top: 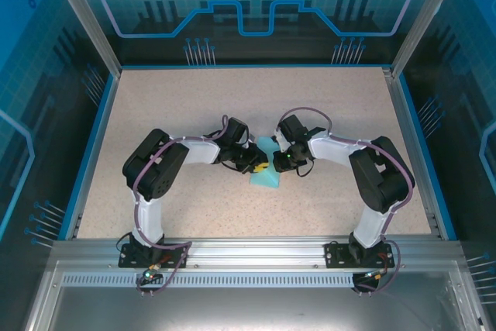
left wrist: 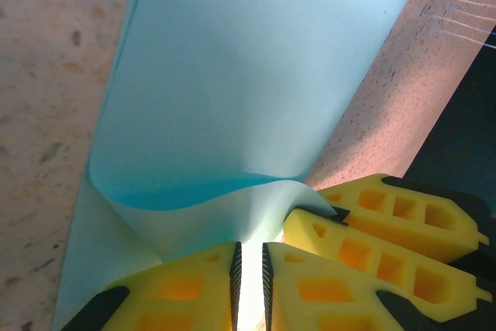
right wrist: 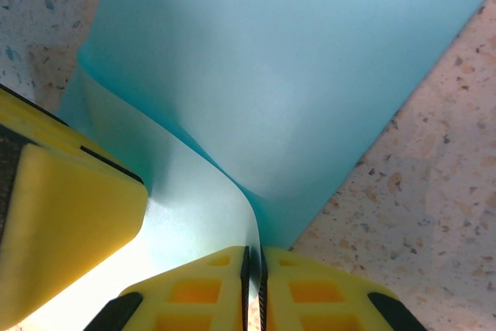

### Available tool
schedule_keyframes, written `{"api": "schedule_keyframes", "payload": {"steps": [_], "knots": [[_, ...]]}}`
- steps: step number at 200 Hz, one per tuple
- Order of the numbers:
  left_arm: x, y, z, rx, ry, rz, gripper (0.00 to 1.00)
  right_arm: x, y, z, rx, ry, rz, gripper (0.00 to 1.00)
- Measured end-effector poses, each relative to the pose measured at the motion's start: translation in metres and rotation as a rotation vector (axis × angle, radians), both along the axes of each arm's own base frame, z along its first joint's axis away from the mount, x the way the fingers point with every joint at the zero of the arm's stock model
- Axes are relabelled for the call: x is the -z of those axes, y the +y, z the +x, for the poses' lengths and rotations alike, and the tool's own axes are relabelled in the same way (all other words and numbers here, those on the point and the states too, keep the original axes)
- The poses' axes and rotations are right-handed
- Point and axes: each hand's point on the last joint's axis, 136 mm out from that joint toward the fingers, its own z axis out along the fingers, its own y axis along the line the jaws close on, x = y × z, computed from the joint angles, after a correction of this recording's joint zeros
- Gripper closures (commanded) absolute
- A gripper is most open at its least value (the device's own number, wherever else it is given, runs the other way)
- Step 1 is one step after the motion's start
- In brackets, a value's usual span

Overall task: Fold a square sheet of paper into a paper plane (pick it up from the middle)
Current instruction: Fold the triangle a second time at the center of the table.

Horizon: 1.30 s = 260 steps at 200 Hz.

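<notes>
While one part lies flat on the table point(top: 194, 98) near its centre, the square sheet of paper point(top: 267, 180) curls up in a smooth bend along the middle, plain light cyan and already folded. My left tool point(left wrist: 249, 284) is closed to a thin slit, pinching that raised curl. My right tool point(right wrist: 254, 288) nips the same curl from the other side, its jaws almost touching. Both arms fold inward, elbows pushed wide, and their wrists meet tip to tip over the sheet.
</notes>
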Motion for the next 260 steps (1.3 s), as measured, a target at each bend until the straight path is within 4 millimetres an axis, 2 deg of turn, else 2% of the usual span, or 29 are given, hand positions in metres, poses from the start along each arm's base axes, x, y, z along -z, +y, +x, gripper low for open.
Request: {"api": "schedule_keyframes", "payload": {"steps": [84, 111, 130, 151, 170, 187, 202, 227, 260], "knots": [[0.005, 0.001, -0.001, -0.002, 0.007, 0.013, 0.83, 0.005, 0.000, -0.001, 0.001, 0.010, -0.005, 0.84], [0.006, 0.001, -0.001, -0.002, 0.005, 0.012, 0.83, 0.004, 0.001, 0.000, 0.015, 0.014, 0.007, 0.73], [0.006, 0.001, 0.000, -0.001, 0.004, 0.011, 0.83, -0.005, 0.001, 0.000, 0.034, 0.000, 0.020, 0.67], [0.006, 0.001, -0.001, 0.001, 0.002, 0.011, 0.83, -0.026, -0.001, -0.005, 0.061, -0.037, 0.063, 0.64], [0.006, 0.001, -0.001, 0.001, 0.001, 0.011, 0.83, -0.044, -0.001, -0.010, 0.087, -0.060, 0.124, 0.70], [0.006, 0.001, -0.001, 0.001, 0.002, 0.012, 0.83, -0.051, 0.004, -0.017, 0.094, -0.051, 0.191, 0.78], [0.006, 0.001, -0.001, 0.001, 0.002, 0.012, 0.83, -0.045, 0.010, -0.027, 0.103, -0.008, 0.245, 0.85], [0.006, 0.001, -0.001, 0.001, 0.002, 0.012, 0.83, -0.031, 0.017, -0.044, 0.121, 0.075, 0.298, 0.88], [0.006, 0.001, -0.001, 0.001, 0.002, 0.012, 0.83, -0.023, 0.027, -0.046, 0.148, 0.130, 0.354, 0.89]]}}
